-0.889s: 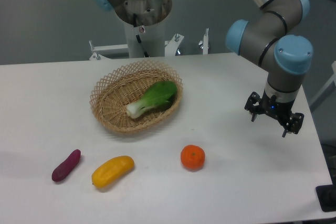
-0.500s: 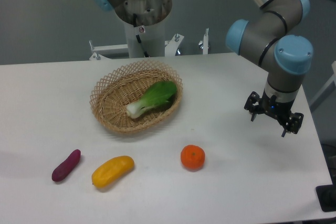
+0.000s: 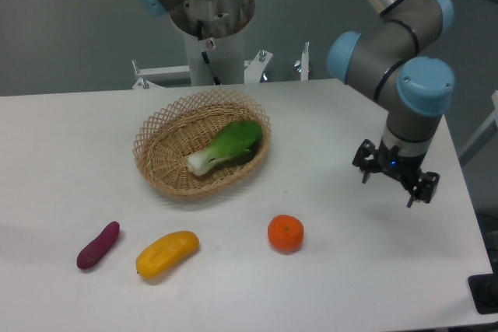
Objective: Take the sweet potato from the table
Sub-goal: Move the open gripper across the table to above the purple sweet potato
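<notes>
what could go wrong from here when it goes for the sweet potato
1. The gripper hangs over the far right of the table, while the sweet potato lies at the front left; the orange fruit could be clipped on a low crossing.
2. The yellow vegetable lies just beside the sweet potato, so a slightly off descent might nudge or grab it instead.

One fixed camera looks down across the table [image 3: 327,285] from its front.

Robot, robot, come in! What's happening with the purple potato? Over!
Gripper open, empty, above the table's right side. Sweet potato untouched at front left, far from the fingers. Orange fruit and yellow vegetable lie between.
</notes>
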You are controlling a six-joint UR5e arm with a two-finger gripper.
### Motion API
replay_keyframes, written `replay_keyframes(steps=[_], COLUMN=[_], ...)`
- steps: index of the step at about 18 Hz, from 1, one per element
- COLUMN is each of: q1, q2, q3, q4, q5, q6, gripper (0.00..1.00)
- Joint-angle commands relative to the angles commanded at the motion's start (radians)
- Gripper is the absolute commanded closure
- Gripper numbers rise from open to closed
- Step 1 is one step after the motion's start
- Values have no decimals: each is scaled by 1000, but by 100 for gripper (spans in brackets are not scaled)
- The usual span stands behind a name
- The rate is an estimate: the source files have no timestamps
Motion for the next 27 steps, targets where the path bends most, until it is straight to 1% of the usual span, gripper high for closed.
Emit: replay_keyframes(steps=[2, 6, 13, 15, 22, 27], q1=[-34, -129, -282, -324, -476, -595], q2=[5, 11, 8, 3, -29, -37], q3=[-3, -17, -35, -35, -32, -22], q4=[3, 3, 8, 15, 22, 22], q5=[-2, 2, -3, -5, -5, -5], q6=[-67, -173, -437, -493, -526, -548], gripper=[0, 0, 0, 0, 0, 0])
